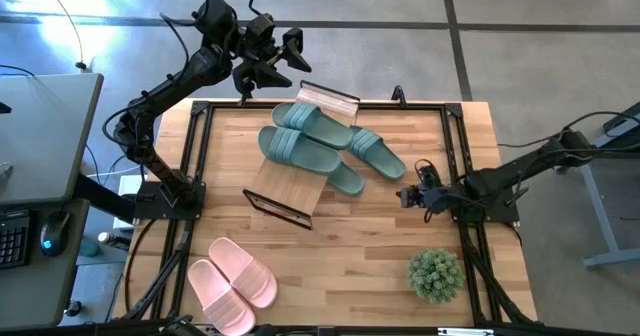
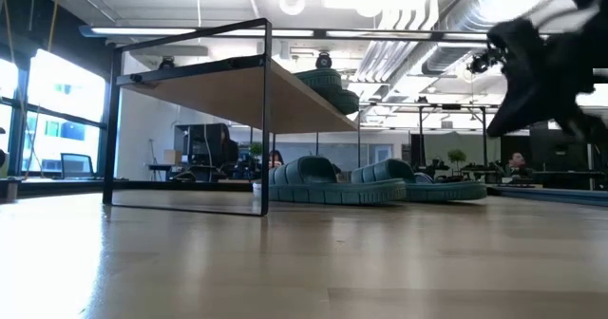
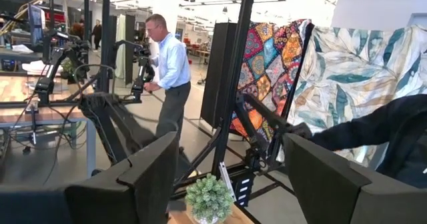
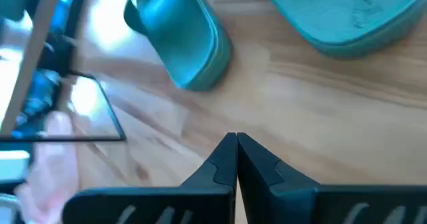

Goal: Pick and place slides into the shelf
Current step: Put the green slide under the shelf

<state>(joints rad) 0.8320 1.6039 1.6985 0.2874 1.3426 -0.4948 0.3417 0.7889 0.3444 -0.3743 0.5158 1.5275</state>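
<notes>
The shelf (image 1: 287,181) stands mid-table on its black wire frame; its bamboo plank (image 2: 237,82) carries two sage green slides (image 1: 310,126) (image 1: 296,149). Two more green slides (image 1: 376,154) (image 1: 346,178) lie on the table right of it, seen low behind the frame (image 2: 334,181). A pale pink pair (image 1: 232,281) lies at the near left. My left gripper (image 1: 285,51) is open, raised beyond the far edge. My right gripper (image 1: 412,193) is shut, fingertips together (image 4: 236,144), hovering over bare wood just right of the green slides (image 4: 187,41).
A small green potted plant (image 1: 435,274) stands at the near right corner, also in the left wrist view (image 3: 209,197). A black frame rims the table (image 1: 330,104). Bare wood lies between shelf, pink pair and plant. A person (image 3: 170,71) stands in the room beyond.
</notes>
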